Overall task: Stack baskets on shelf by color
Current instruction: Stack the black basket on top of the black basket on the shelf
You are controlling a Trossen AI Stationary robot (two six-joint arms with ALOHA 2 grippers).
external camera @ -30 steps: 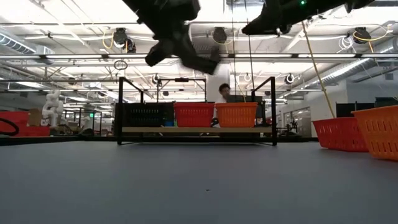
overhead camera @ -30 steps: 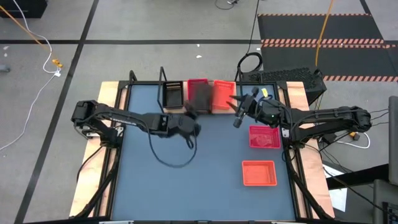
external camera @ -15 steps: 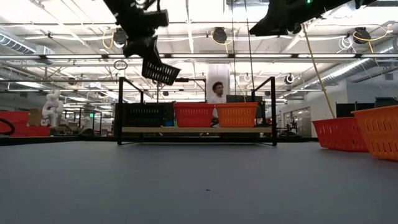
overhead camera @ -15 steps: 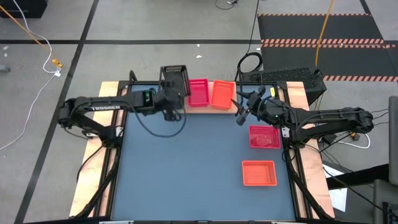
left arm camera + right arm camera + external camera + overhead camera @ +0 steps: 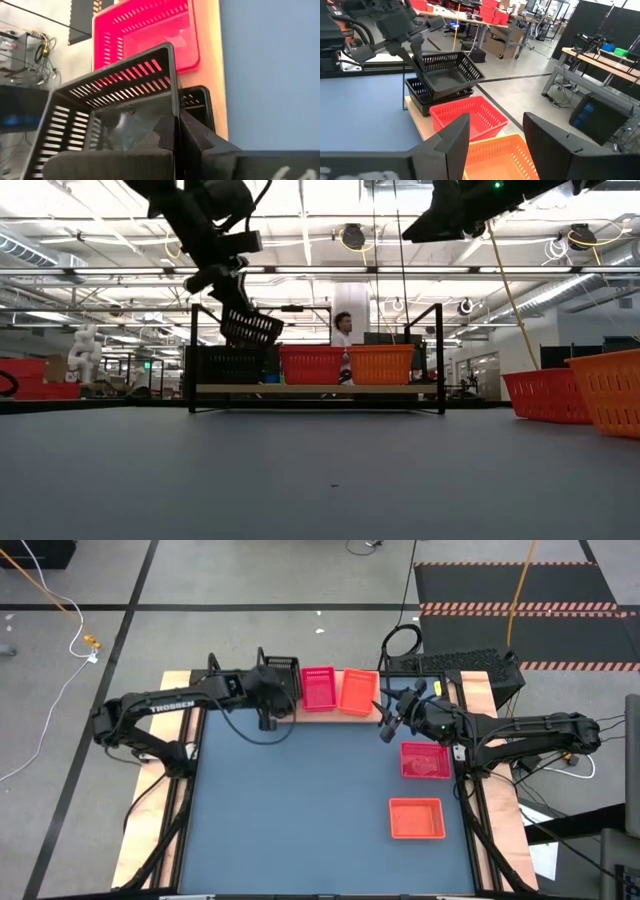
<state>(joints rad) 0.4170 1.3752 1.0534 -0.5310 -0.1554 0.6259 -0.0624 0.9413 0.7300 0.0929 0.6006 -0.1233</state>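
Note:
My left gripper [image 5: 270,692] is shut on a black basket [image 5: 250,327], which hangs tilted just above another black basket [image 5: 233,366] at the left end of the shelf [image 5: 320,389]. On the shelf a pink-red basket [image 5: 318,688] stands in the middle and an orange basket [image 5: 358,690] at the right end. My right gripper [image 5: 495,145] is open and holds nothing. It hovers at the table's right, near the orange basket [image 5: 505,155]. My left gripper pinches one side wall [image 5: 172,107] of the black basket, one finger [image 5: 162,132] inside and one outside. It comes from above, slanting toward the far edge. The basket is lifted clear and tilted, over the black basket [image 5: 197,100] on the shelf.
A pink-red basket [image 5: 425,760] and an orange basket [image 5: 415,818] lie on the table's right side. The blue tabletop [image 5: 300,800] is bare in the middle and on the left. The shelf's black posts [image 5: 192,355] rise at its ends. A person stands in the room beyond the shelf.
My left gripper has carried the black basket from above the table's middle toward the far edge and left, over the shelf's left end. It has then come down toward the black basket there. The held basket stays tilted.

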